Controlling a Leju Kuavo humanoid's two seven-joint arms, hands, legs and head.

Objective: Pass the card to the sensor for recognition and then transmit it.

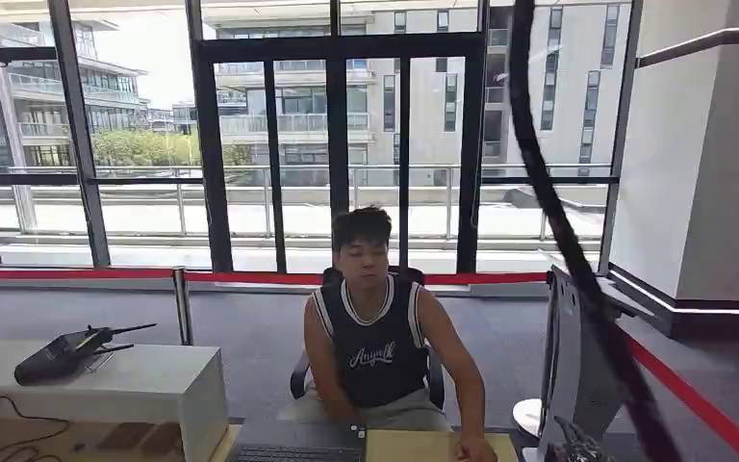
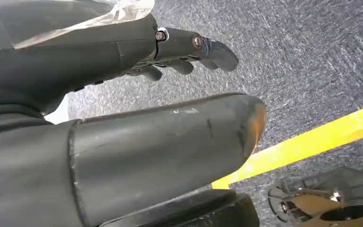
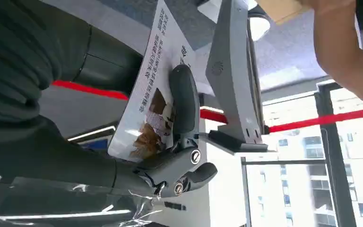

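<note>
The right hand [image 3: 170, 156] pinches the card [image 3: 156, 90] between the thumb and a dark finger laid across its printed face; the card stands just beside the sensor [image 3: 234, 80], a grey upright panel on a foot, not plainly touching it. The card is a thin white sheet with print and a picture. I judge it light, fairly stiff but bendable, and smooth enough to slide out of a loose pinch. The hold sits low on the card, on the end next to the sensor, which leaves most of the face free to show; taking it nearer the middle would cover the print. Squeezing hard would likely crease it, so a flat, firm pinch along that end seems best.

The left hand [image 2: 179, 52] hangs over grey carpet with its fingers apart and nothing in them.

A person [image 1: 377, 337] sits beyond the sensor [image 1: 577, 366] at the worktop [image 1: 443, 446], an arm [image 3: 340, 52] reaching in near the sensor's top.
</note>
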